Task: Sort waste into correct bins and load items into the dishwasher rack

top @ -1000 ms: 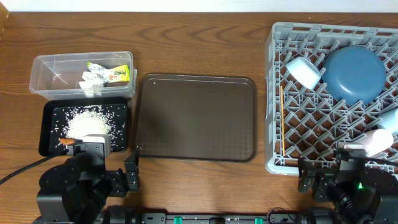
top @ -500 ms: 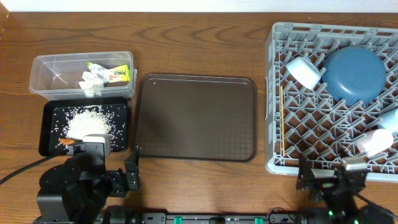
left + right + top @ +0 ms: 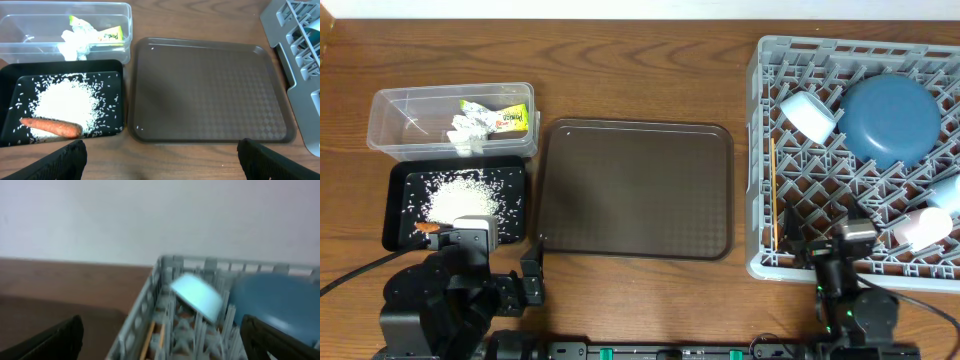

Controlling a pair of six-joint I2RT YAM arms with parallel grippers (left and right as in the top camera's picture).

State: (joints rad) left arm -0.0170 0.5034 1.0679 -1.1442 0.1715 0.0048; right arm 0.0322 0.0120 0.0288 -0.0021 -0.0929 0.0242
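Observation:
The grey dishwasher rack (image 3: 756,150) at the right holds the dark blue dish (image 3: 890,120), the white bowl (image 3: 807,115), the chopsticks (image 3: 773,195), the pink cup (image 3: 923,228) and the light blue cup (image 3: 945,192). The clear tub (image 3: 380,130) holds the yellow-green wrapper (image 3: 505,118) and crumpled paper (image 3: 465,130). The black tray (image 3: 392,210) holds rice (image 3: 460,197) and the carrot piece (image 3: 425,228). My left gripper (image 3: 160,167) is open and empty over bare table. My right gripper (image 3: 162,347) is open and empty over the front of the rack; its view is blurred.
The dark brown serving tray (image 3: 635,188) lies between the bins and the rack, with nothing on it. Both arms sit at the table's front edge, the right arm (image 3: 850,295) reaching over the rack. A pale wall stands behind the table.
My right arm has moved farther forward over the rack and slightly left. The pink cup stays in the rack. My left arm has not moved.

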